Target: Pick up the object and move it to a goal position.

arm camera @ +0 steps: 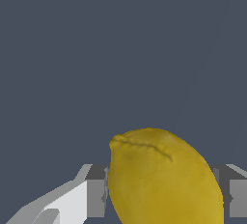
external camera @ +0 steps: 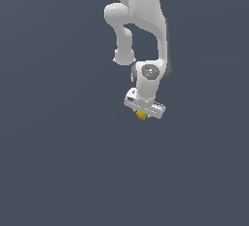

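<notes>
In the exterior view the white arm (external camera: pixel 141 20) comes down from the top centre of the frame, bends through its joints and ends in a wide white gripper (external camera: pixel 141 113) a little below and to the right of the frame's centre. The gripper bar is tilted, its right end lower than its left. Just under the bar, touching it, sits the small yellow-orange object (external camera: pixel 141 115); only its lower part shows, a rounded lump far narrower than the gripper. Everything around is a plain, flat grey-blue ground (external camera: pixel 58 161), with nothing on it to show whether the object rests on a surface or hangs above it.

In the wrist view the object (arm camera: pixel 164 179) fills the lower middle of the picture: a yellow, egg-like shape with a darker crease running across its upper end. A grey and white finger (arm camera: pixel 91 191) stands against one flank and a second finger (arm camera: pixel 234 194) against the other, so the gripper (arm camera: pixel 164 194) is clenched around the object, gripping it from both sides
</notes>
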Controlling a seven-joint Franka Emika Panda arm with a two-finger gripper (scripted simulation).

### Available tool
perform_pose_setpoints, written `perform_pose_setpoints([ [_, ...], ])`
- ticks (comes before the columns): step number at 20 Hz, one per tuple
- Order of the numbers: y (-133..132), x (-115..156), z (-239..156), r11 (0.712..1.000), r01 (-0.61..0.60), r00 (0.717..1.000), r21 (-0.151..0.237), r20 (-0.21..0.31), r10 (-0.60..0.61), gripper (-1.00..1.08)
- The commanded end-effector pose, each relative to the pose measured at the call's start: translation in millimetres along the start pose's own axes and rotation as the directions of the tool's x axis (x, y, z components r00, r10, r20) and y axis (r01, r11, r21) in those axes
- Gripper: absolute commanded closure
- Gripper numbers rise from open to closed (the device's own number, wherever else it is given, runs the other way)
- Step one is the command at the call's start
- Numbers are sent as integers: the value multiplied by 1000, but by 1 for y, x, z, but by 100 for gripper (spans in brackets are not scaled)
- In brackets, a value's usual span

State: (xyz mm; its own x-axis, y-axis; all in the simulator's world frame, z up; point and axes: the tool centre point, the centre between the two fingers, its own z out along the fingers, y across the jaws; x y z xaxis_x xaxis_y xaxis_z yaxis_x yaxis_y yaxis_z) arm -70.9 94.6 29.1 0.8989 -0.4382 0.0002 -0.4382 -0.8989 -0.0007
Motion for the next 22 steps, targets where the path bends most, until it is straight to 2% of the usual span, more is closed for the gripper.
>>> perform_pose_setpoints([
  [1, -1, 1, -1, 1000, 0, 1000, 0, 0, 0, 108],
  [10, -21, 10, -23, 1000, 0, 1000, 0, -1, 0, 108],
  [22, -83, 42, -90, 1000, -1, 1000, -1, -1, 1, 108],
])
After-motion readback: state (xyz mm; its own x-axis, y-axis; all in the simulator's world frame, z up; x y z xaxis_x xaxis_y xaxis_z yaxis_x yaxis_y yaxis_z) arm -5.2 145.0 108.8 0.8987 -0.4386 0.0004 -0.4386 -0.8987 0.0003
